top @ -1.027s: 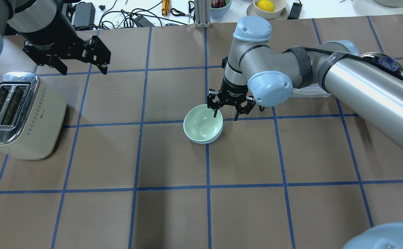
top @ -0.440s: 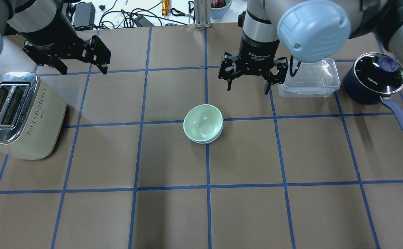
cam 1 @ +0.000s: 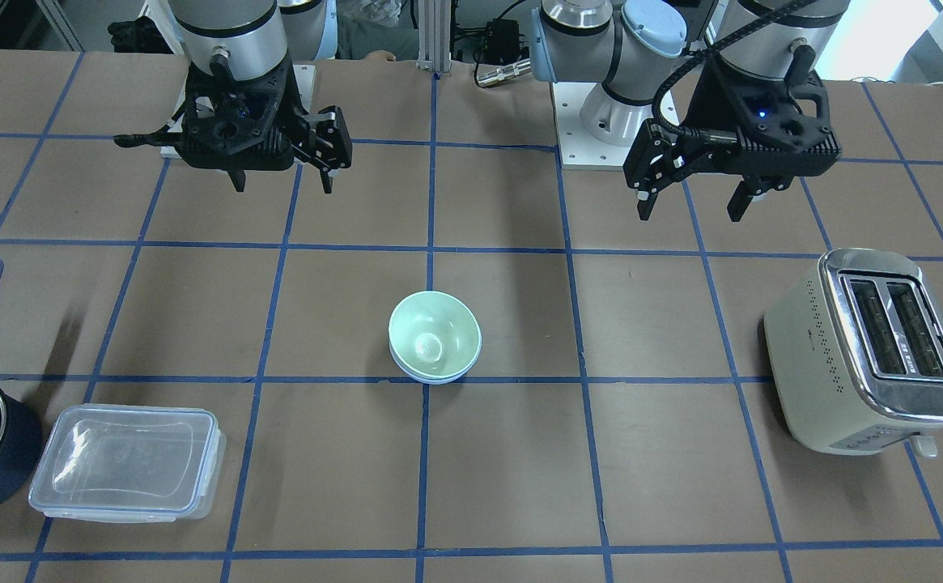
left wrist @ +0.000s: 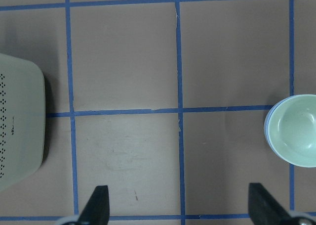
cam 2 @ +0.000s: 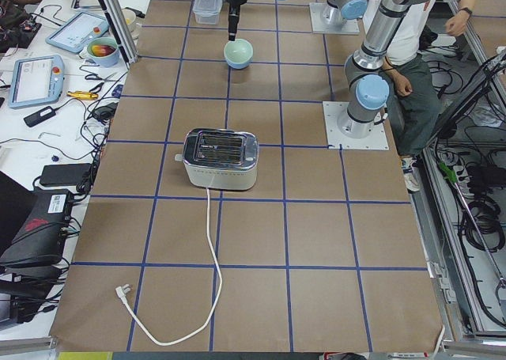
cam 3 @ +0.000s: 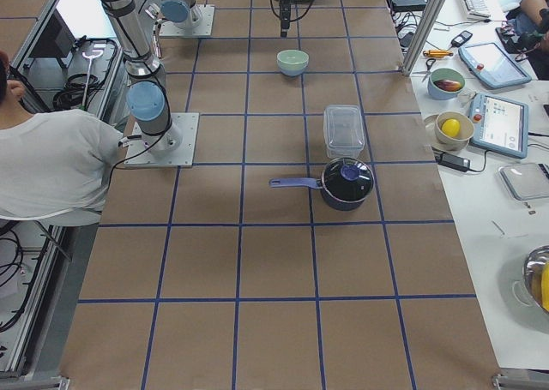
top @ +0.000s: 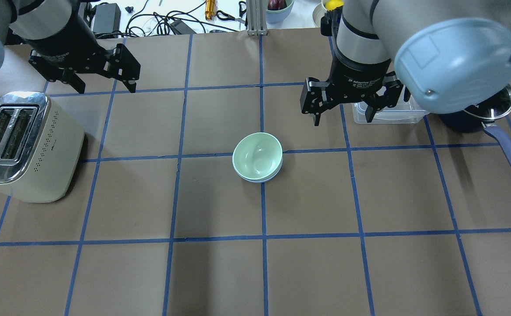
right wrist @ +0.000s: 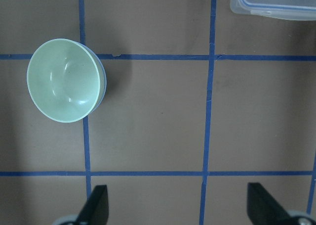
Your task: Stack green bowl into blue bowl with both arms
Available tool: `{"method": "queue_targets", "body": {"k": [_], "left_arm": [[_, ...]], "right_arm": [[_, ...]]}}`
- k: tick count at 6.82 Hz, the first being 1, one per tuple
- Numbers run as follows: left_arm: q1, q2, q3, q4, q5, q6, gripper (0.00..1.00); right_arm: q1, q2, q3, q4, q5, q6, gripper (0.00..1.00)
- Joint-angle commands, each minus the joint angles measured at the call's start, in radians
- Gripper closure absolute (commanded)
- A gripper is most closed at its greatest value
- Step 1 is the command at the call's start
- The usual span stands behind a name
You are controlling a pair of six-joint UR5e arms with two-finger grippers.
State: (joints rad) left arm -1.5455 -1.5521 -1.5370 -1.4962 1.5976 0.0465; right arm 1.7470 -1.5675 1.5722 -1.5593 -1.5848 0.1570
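The green bowl (top: 256, 154) sits nested inside the blue bowl (top: 267, 179) at the middle of the table; only the blue bowl's rim shows beneath it. The stack also shows in the front-facing view (cam 1: 432, 330) and in the right wrist view (right wrist: 63, 79). My right gripper (top: 344, 114) is open and empty, raised above the table to the right of and beyond the bowls. My left gripper (top: 104, 87) is open and empty, raised at the left, beyond and to the right of the toaster. In the front-facing view the right gripper (cam 1: 281, 180) is on the left, the left gripper (cam 1: 691, 206) on the right.
A cream toaster (top: 23, 147) stands at the left edge. A clear lidded container (cam 1: 127, 461) and a dark blue saucepan (top: 492, 112) with a glass lid sit at the right. Cables and bowls lie beyond the table's far edge.
My right gripper has let go of the green bowl's rim, risen and drawn back toward the right. The bowls stay nested in place. The left arm has not moved.
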Motion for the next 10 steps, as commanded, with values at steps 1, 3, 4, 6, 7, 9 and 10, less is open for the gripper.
{"method": "queue_targets", "body": {"k": [1, 3, 4, 6, 7, 9, 10], "left_arm": [[0.002, -0.005, 0.009, 0.016, -0.001, -0.001, 0.00], [0.002, -0.003, 0.002, 0.019, -0.001, -0.004, 0.00], [0.001, 0.000, -0.002, 0.019, -0.001, -0.004, 0.00], [0.001, 0.000, -0.005, 0.019, -0.001, -0.004, 0.00], [0.001, 0.000, -0.005, 0.019, -0.001, -0.004, 0.00], [0.001, 0.000, -0.006, 0.019, -0.001, -0.004, 0.00], [0.001, 0.000, -0.006, 0.019, -0.001, -0.004, 0.00]], "right_arm": [[-0.140, -0.017, 0.006, -0.018, 0.002, -0.136, 0.00], [-0.198, -0.028, -0.029, -0.016, 0.012, -0.146, 0.00], [-0.195, -0.020, -0.040, -0.015, 0.023, -0.073, 0.00], [-0.196, -0.017, -0.040, -0.012, 0.045, -0.068, 0.00], [-0.196, -0.016, -0.040, -0.013, 0.045, -0.123, 0.00], [-0.196, -0.014, -0.040, -0.012, 0.045, -0.135, 0.00], [-0.196, -0.014, -0.040, -0.007, 0.045, -0.134, 0.00]]}}
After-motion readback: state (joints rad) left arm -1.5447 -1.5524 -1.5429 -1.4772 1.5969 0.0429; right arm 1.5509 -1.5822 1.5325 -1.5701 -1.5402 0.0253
